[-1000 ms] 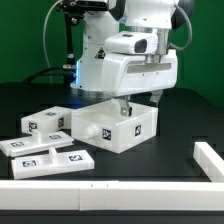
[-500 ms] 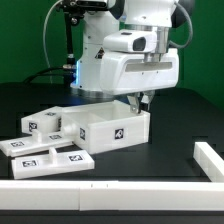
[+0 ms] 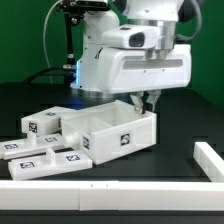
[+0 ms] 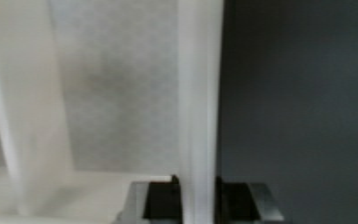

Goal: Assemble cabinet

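The cabinet [image 3: 112, 132] is a white open box with a black-and-white tag on its front face, standing on the black table in the middle of the exterior view. It is turned at an angle, so I look into its hollow. My gripper [image 3: 143, 103] comes down on the box's far right wall and is shut on it. In the wrist view the thin white wall [image 4: 201, 100] runs straight between my dark fingers [image 4: 162, 203], which press on it from both sides around my gripper [image 4: 201, 204]. The box's inside lies to one side of the wall, the dark table to the other.
A loose white panel [image 3: 40, 124] with a tag lies at the exterior view's left, touching the box. In front of it lies the marker board [image 3: 42, 158]. A low white rail [image 3: 100, 187] runs along the front and turns up at the right [image 3: 206, 154]. The arm's white body [image 3: 110, 65] hangs behind.
My jaws have shut on the cabinet's wall. The box has since swung round, its left end coming forward toward the panels, and more of its hollow shows.
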You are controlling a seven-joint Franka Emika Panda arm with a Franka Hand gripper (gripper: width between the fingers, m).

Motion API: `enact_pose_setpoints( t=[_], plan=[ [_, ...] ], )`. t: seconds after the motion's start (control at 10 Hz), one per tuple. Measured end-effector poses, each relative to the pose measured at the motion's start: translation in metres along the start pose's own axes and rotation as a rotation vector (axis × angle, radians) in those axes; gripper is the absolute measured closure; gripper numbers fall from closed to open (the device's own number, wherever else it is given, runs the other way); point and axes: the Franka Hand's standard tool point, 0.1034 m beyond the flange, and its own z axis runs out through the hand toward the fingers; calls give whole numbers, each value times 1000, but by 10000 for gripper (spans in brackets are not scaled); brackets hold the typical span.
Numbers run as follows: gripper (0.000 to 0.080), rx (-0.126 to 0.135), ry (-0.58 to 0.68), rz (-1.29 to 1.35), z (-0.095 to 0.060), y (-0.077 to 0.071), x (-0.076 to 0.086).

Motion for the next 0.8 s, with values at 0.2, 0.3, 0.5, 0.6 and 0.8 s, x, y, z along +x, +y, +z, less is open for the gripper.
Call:
enact_pose_setpoints(
  t=[0.2,0.3,0.5,0.6,0.8],
  plan=[
    [780,8,-7,151,0,-2,1],
    [795,20,-17,325,-5,-5,11],
    [798,30,-23,637,-13,-11,25],
    [798,37,-27,713,-12,-13,24],
    [798,37,-27,704,-12,-13,24]
  ],
)
